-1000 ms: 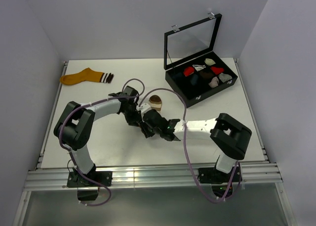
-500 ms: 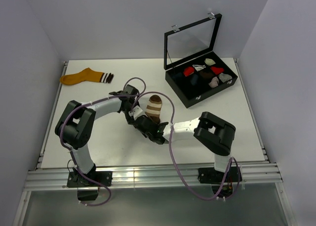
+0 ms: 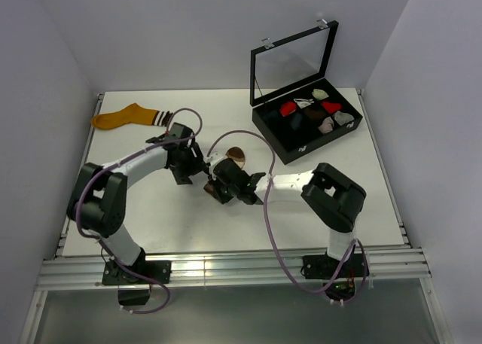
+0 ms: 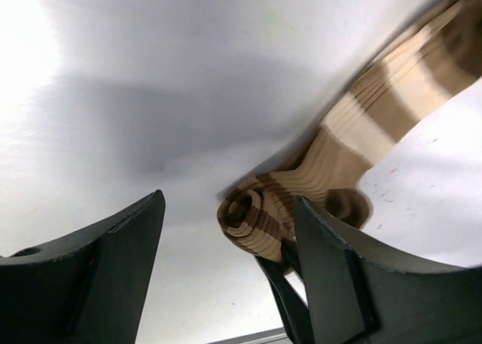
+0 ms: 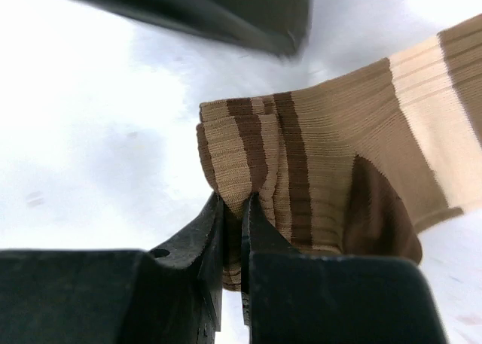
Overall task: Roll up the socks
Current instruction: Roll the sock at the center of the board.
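One brown, cream-striped fabric sock lies part-rolled: right jaws pinch its coil, left jaws open, further rolling probably next.

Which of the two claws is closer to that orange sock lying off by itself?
Left. The left gripper hangs open, on the side toward the orange sock; the right gripper sits farther off, pinching the rolled end of the brown striped sock.

The brown sock leaves the right wrist view at three o'clock; overhead the right gripper covers most.
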Available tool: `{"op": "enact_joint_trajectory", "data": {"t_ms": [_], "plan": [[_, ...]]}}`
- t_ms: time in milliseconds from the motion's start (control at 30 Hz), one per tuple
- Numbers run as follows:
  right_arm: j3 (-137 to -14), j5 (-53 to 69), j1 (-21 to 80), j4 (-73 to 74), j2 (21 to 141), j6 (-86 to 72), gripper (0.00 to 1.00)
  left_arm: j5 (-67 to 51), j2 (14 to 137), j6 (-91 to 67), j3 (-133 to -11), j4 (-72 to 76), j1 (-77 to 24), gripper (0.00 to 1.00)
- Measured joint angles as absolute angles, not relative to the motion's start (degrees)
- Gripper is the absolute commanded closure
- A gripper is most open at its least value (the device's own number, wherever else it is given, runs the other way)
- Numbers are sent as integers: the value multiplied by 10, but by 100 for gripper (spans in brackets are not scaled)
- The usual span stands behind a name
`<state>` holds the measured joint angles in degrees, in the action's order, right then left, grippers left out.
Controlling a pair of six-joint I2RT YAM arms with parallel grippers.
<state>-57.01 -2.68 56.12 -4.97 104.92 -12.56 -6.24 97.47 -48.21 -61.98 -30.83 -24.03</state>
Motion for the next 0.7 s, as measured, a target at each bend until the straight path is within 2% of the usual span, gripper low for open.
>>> {"op": "enact_joint_trajectory", "data": {"t_ms": [200,367,567,700], "plan": [[-588,164,497,-47,1072,-200,100,-57,890,-507,-558,-293,-224,26],[-607,292,447,-48,1107,-262,100,-69,873,-525,-507,-272,-230,29],[-620,378,419,-55,1141,-310,100,-76,874,-545,-491,-264,-260,32],[-620,403,413,-57,1147,-322,98,-77,892,-555,-491,-245,-275,38]]}}
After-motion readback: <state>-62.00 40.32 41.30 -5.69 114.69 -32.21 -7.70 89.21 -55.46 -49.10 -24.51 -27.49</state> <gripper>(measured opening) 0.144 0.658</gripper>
